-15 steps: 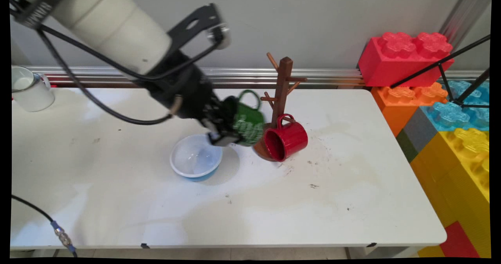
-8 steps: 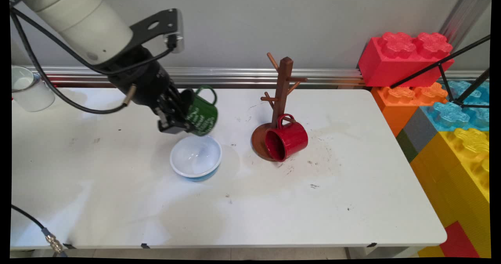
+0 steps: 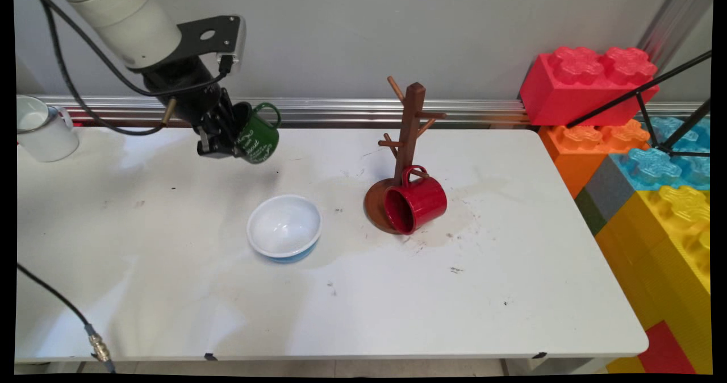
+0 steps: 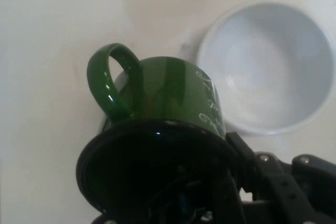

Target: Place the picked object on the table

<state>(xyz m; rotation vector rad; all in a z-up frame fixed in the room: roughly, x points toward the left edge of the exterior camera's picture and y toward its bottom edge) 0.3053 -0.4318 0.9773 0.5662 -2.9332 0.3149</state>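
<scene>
white table [image 3: 170, 292], grey wall [image 3: 341, 30], block stack [image 3: 653, 161]

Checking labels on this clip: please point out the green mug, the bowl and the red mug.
green mug [image 3: 258, 137], main view, on its lettered side.
bowl [image 3: 284, 228], main view, on its white inside.
red mug [image 3: 427, 198], main view, on its outer wall.

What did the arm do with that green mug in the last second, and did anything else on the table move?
The gripper, still clamped on the green mug, carried it to the left, away from the mug tree and past the bowl. The bowl, red mug and white mug stayed put.
</scene>
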